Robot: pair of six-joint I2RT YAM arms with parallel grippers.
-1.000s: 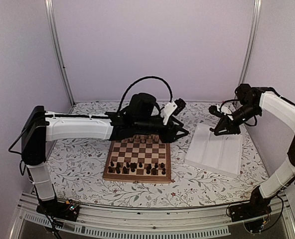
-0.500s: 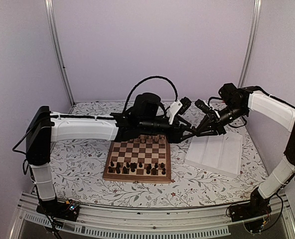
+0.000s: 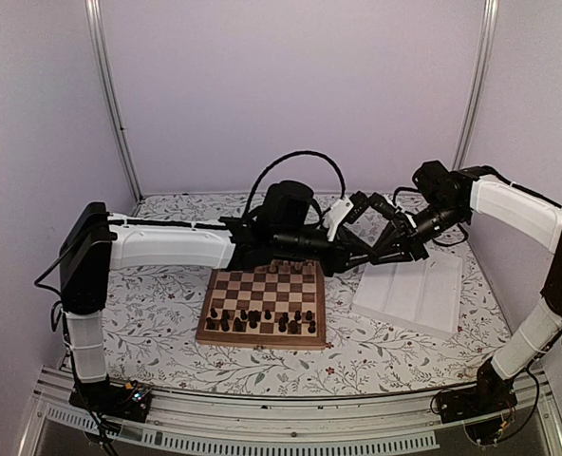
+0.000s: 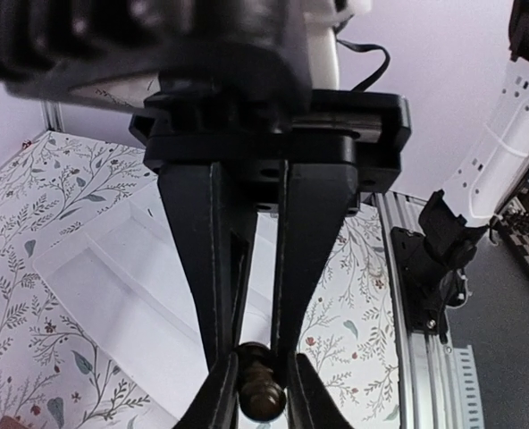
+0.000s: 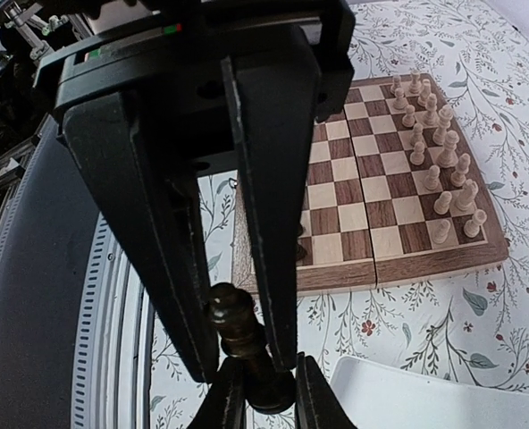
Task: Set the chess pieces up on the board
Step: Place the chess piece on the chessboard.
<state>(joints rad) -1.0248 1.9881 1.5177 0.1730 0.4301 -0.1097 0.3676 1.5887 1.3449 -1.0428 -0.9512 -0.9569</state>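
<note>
- The left end effector (image 4: 257, 359) and the right end effector (image 5: 242, 366) meet tip to tip in the air, above the gap between the chessboard (image 3: 267, 290) and the white ridged tray (image 3: 409, 290).
- One dark chessman (image 5: 236, 326) sits between them, clear of the surface (image 3: 158, 294). I cannot make out which piece it is.
- The right end effector is clamped on the upper part of this chessman, which lies between its fingers just short of the tips.
- In the right wrist view the left end effector's fingertips (image 5: 311, 393) press against both sides of the chessman's round base, so it looks clamped on the same piece.
- In the left wrist view its own fingers stand almost together, with the chessman's round end showing just past their tips.
- The chessboard lies flat near the middle of the surface, somewhat toward the near edge.
- The other dark chessmen (image 3: 262, 319) stand upright on the two board rows closest to the surface's near edge.
- Pale chessmen (image 5: 434, 170) stand on the two rows at the opposite side of the board, partly hidden under the left arm in the top view.
- The tray lies to the right of the board, toward the surface's right edge, turned slightly askew and apart from the board.
- The left arm stretches across the board's far edge, and the right arm reaches in from the far right corner of the surface.
</note>
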